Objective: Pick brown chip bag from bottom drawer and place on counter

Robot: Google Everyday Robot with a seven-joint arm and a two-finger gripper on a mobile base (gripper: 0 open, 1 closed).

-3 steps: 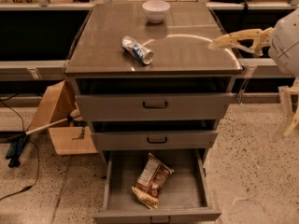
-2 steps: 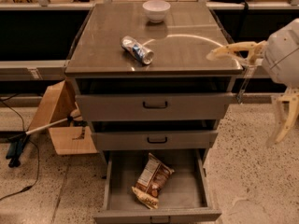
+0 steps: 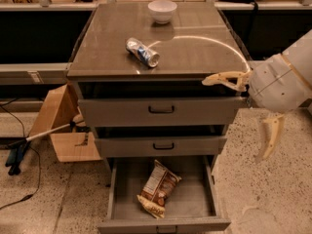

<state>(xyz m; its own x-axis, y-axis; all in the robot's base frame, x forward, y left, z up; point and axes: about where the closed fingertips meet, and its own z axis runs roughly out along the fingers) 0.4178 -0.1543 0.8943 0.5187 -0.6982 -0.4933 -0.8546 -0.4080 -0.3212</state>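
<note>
The brown chip bag (image 3: 158,189) lies flat in the open bottom drawer (image 3: 111,199), near its middle. The two upper drawers are pulled out slightly. The counter (image 3: 200,48) tops the cabinet. My gripper (image 3: 235,119) is at the cabinet's right front corner, level with the top drawer. It is open and empty. One pale finger (image 3: 222,78) reaches left just under the counter edge, and the other (image 3: 269,135) hangs down beside the cabinet. The gripper is well above and to the right of the bag.
A crushed silver-blue can (image 3: 142,51) lies on the counter's front middle and a white bowl (image 3: 162,9) stands at its back. An open cardboard box (image 3: 61,126) and a white-handled tool with cables (image 3: 29,140) sit on the floor left of the cabinet.
My gripper has moved left and down, from beside the counter's right edge to the cabinet's right front corner. The bag, can and bowl have not moved.
</note>
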